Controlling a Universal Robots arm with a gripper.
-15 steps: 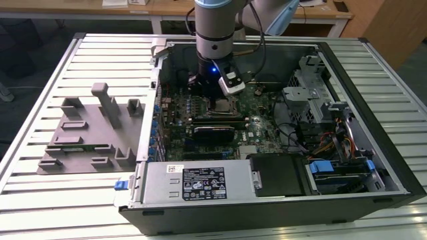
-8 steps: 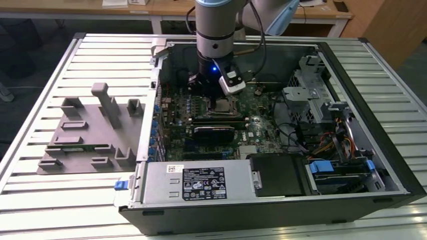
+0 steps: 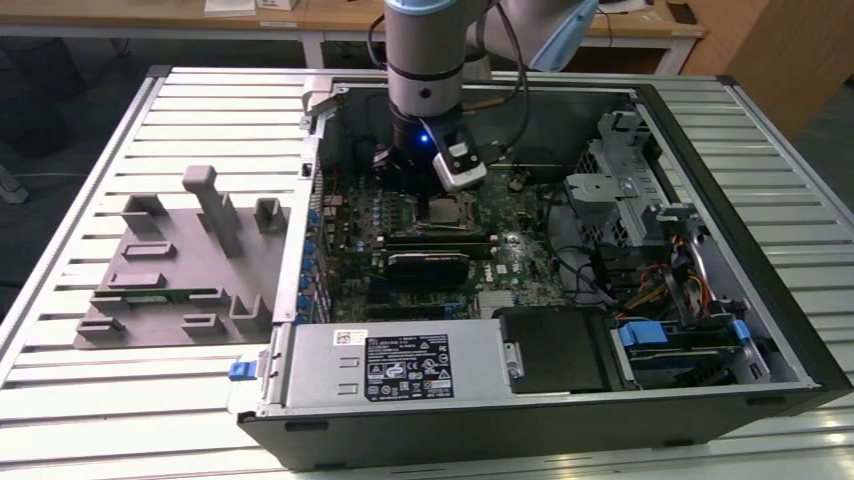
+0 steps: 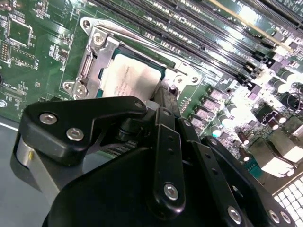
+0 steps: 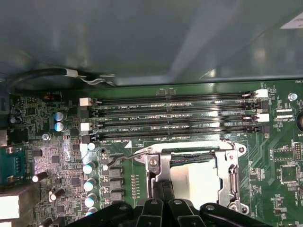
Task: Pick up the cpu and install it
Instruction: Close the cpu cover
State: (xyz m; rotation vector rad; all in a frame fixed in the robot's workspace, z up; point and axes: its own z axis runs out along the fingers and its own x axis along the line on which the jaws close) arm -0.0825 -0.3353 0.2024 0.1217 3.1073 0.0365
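The arm (image 3: 427,60) is reaching down from the upper middle of the exterior view into an open computer case (image 3: 534,420), which is lying on its side on a slatted metal table (image 3: 80,420). A small blue light (image 3: 424,138) is glowing on the wrist.

The cpu (image 3: 441,210) is sitting flat in the socket on the green motherboard (image 3: 521,215), just below the wrist in the exterior view and a little above the middle of the frame. In the second wrist view its pale, silvery top (image 4: 130,78) is showing inside the socket's metal frame (image 4: 90,61), which is surrounding it on all visible sides.

The gripper (image 5: 162,184) is hovering at the edge of that frame, just beside the cpu. In the first wrist view the claw is appearing pressed together, its two dark tips lying side by side with nothing pinched between them. The tips are pointing at the frame's rim rather than at the chip's top. Whether they are touching the metal cannot be told.

Beyond the socket, a row of long memory slots (image 5: 170,113) is running across the board, and a line of small capacitors (image 5: 88,168) is standing near the socket.

In the exterior view a black rectangular block (image 3: 427,265) is lying just below the socket. A silver power supply (image 3: 387,365) is filling the case's lower left. At the exterior view's left, a gray fixture tray (image 3: 147,300) is resting on the table, well apart from the gripper.
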